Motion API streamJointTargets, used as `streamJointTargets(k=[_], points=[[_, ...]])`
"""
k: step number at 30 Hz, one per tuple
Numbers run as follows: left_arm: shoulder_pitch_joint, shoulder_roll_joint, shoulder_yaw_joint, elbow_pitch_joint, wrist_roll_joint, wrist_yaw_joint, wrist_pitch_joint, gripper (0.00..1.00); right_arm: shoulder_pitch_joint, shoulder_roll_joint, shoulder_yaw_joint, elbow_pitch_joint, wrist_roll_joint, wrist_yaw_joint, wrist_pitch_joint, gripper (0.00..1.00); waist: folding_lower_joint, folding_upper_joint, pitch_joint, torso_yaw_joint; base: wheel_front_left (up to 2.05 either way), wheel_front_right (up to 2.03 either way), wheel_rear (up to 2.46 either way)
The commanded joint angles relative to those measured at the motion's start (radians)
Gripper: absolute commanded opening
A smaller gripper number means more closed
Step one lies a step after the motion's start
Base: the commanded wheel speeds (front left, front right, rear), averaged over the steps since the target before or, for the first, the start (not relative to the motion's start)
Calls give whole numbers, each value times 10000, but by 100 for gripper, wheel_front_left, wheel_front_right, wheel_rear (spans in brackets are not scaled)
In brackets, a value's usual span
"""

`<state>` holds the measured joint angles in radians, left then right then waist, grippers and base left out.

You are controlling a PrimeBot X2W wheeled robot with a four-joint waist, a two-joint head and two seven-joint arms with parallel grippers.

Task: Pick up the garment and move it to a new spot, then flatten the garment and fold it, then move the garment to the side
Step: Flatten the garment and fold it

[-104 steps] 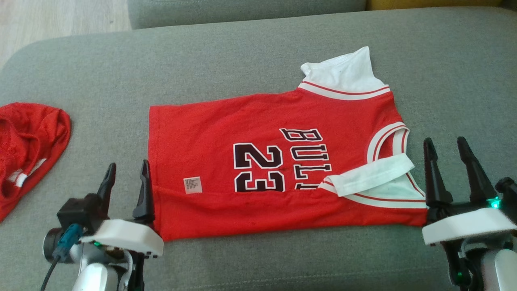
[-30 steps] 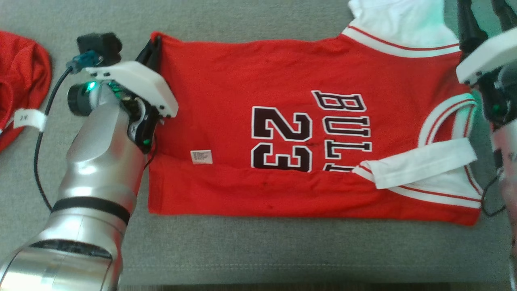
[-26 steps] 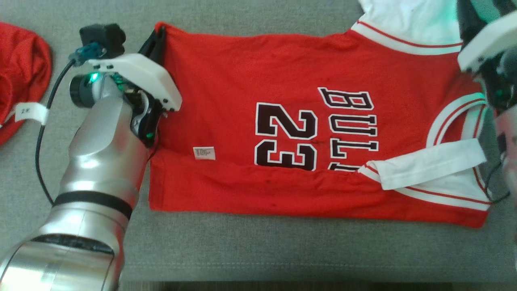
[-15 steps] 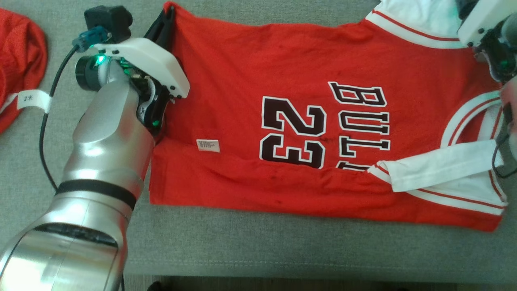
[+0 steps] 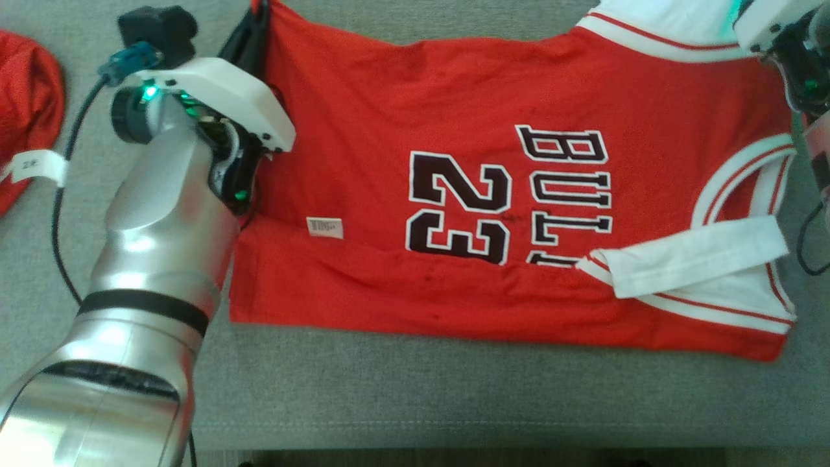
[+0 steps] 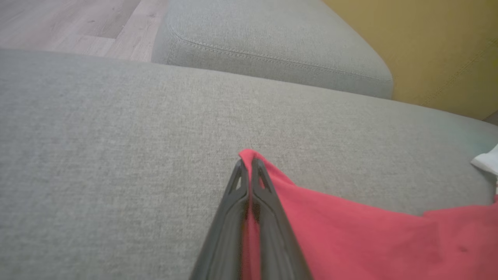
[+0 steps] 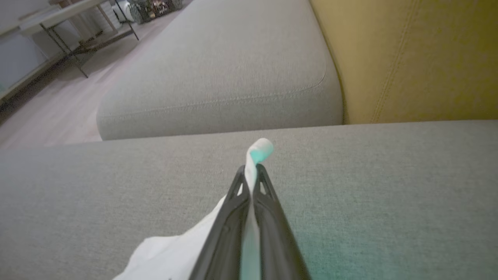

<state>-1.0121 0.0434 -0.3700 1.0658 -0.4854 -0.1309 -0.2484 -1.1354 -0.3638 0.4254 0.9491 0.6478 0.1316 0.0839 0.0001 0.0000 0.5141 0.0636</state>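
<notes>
- Both arms have reached from the near hem of the jersey to its far edge since the earlier view, and my right gripper, wide open a second ago, is now clamped on cloth.
- At far left a second red garment lies on the sofa seat, well apart from the jersey; I judge it no obstacle.
- My left gripper is shut on the jersey's far left corner, with only a sliver of red past the tips; a sharp pull could slip it free.
- The jersey lies flat mid-seat, its near strip already folded up. Lifting the far edge too high could drag that fold open.
- My right gripper pinches just the white sleeve, not the red body; an uneven pull could stretch the sleeve out and skew the fold.
</notes>
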Motion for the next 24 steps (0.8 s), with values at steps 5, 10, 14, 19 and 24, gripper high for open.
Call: streamJointTargets(k=[5,10,14,19,24], points=[[570,773,583,-1539,94,252,-129,0,819,-518,562,-1514,979,-9,-760,0,-1,0,-196,-240,0,0,0],[1387,1078,882,-2889,236,507,-131,0,1605,-1120,889,-2726,1434,-9,-1316,0,-1,0,-345,-307,0,0,0],[2075,1331,1059,-3847,242,711,-132,0,2336,-1628,1183,-3997,1673,-9,-1734,0,-1,0,-516,-399,0,0,0],[2941,1594,1182,-4965,113,939,30,0,3313,-2259,1319,-5442,1913,-9,-2064,0,-1,0,-742,-537,0,0,0],[3655,1788,1297,-5907,-3,1172,232,0,4122,-2622,1167,-6498,2069,-9,-2237,0,-1,0,-905,-664,0,0,0]])
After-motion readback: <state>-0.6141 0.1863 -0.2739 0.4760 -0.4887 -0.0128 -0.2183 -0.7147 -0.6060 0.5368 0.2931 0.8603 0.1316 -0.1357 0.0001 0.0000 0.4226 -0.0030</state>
